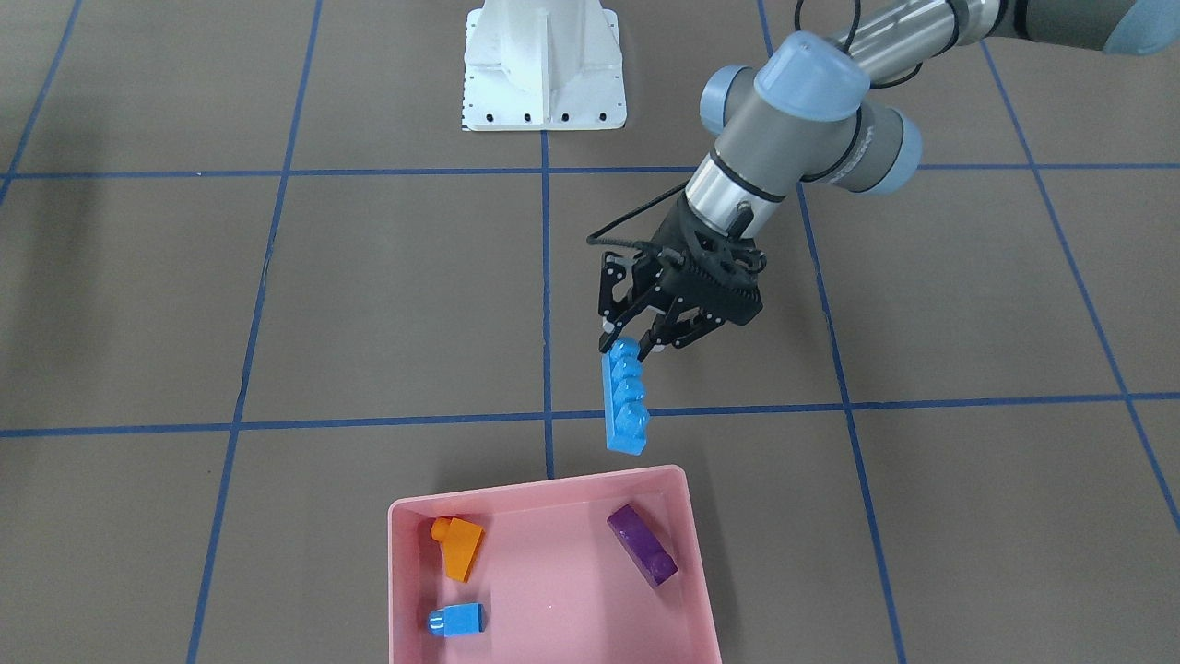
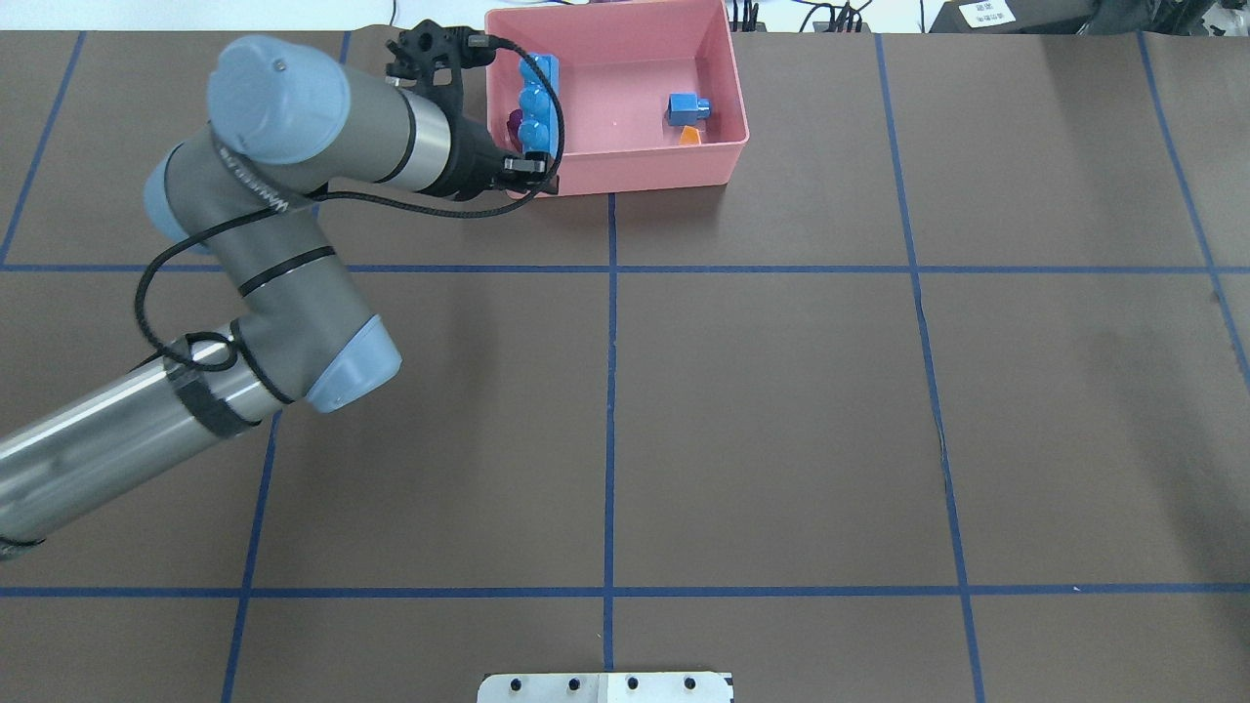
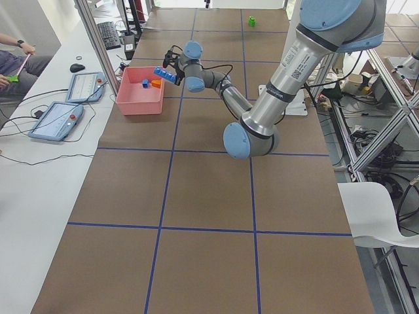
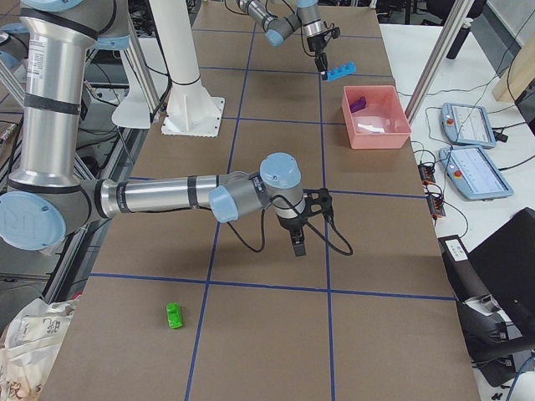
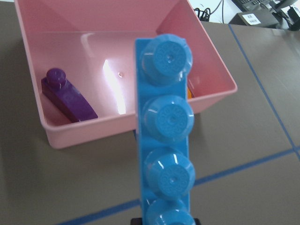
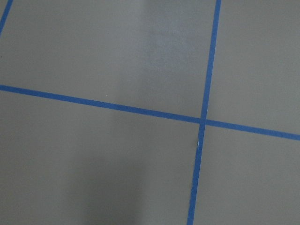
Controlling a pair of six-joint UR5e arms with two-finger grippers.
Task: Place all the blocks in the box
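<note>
**Long blue block clamped at the box's robot-side wall**

The long blue block (image 1: 625,406) is clamped at one end between the left fingers (image 1: 616,318) and is held tilted in the air above the tabletop (image 1: 277,304). Its free end is pointed toward the box (image 1: 544,488) and is seen at the box's robot-side wall, by the corner where the purple block (image 1: 643,545) is laid aslant. Whether that end reaches over the rim cannot be told.

Inside the box, the orange block (image 1: 458,546) is found by the other robot-side corner. The small blue block (image 1: 457,620) is found farther in, on the orange block's side. A bare stretch of pink floor is left between these two and the purple block.

Well apart from the box, the right fingers (image 4: 298,242) are hung high above the tabletop. Whether they are apart or together cannot be told. Farther still from the box, the green block (image 4: 174,315) is seen lying on the tabletop.
</note>
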